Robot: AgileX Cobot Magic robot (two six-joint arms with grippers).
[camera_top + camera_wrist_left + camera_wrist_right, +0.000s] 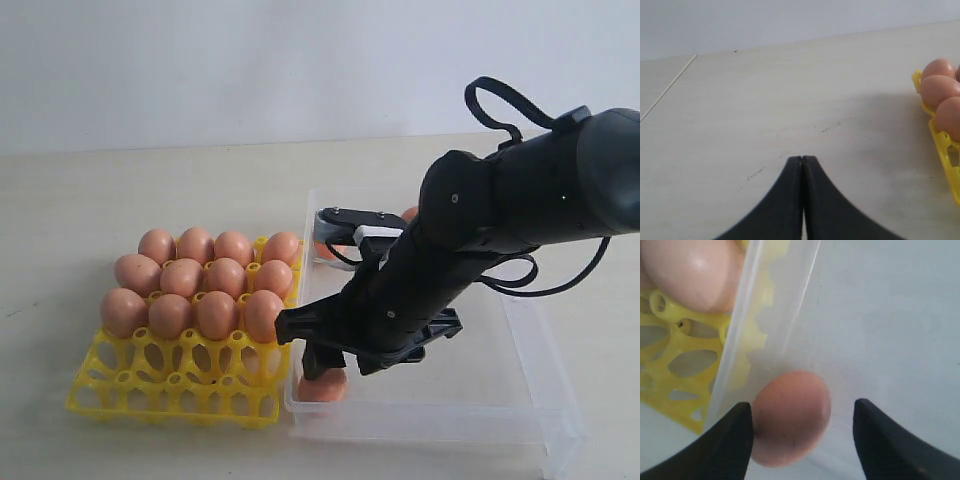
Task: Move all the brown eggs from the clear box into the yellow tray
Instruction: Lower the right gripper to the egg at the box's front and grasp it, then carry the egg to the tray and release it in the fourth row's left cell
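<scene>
The right gripper [802, 410] holds its matte black, tapered fingers [730, 440] apart, straddling one brown egg [790, 417]; one finger sits at the shell's edge, whether touching I cannot tell, and the other stands clear of it. The egg is smooth, dull orange-brown and oval; it lies on the floor of the clear box [420, 412], close against the transparent wall beside the yellow tray [170, 385]. In the exterior view the arm hides the upper part of this egg and much of the box's far end, where two more orange shapes [330, 250] peek out, too covered to identify. The tray is glossy plastic, a lattice of round cups and pegs; twelve eggs [200, 285] fill its far three rows. The left gripper [802, 159] is closed, tips pressed together over the pale, faintly scuffed table [765, 100]; the tray's edge is cut off there.
</scene>
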